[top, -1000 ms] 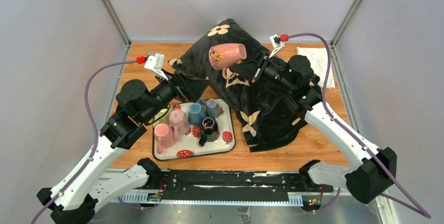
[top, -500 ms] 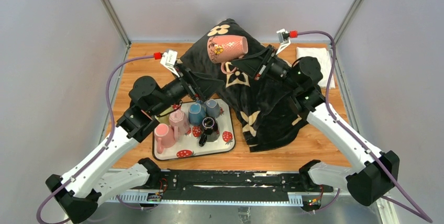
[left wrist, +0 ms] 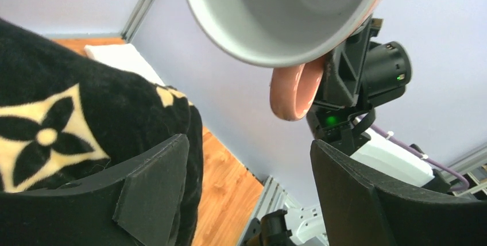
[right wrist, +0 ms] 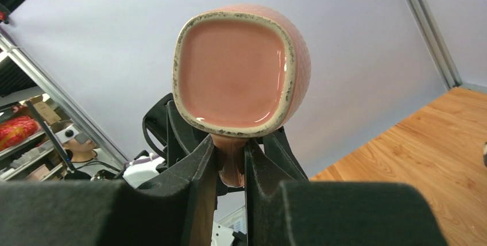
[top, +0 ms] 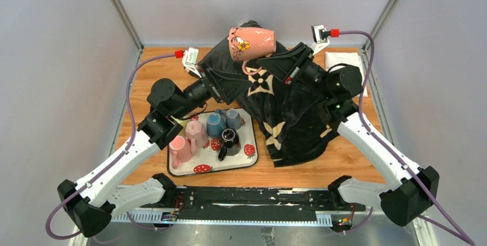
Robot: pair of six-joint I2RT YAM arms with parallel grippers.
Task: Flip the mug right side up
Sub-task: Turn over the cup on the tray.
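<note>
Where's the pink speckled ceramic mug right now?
Top view, rear centre: pink speckled mug, on its side, handle pinched by right gripper, above the black flower-print blanket.

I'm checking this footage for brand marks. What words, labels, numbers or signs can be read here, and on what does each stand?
No text can be read in any view.
The mug bears only a flower.
The blanket has only flower motifs.
The tray has only strawberries.
The shelf clutter in the right wrist view is too blurred to read.
</note>
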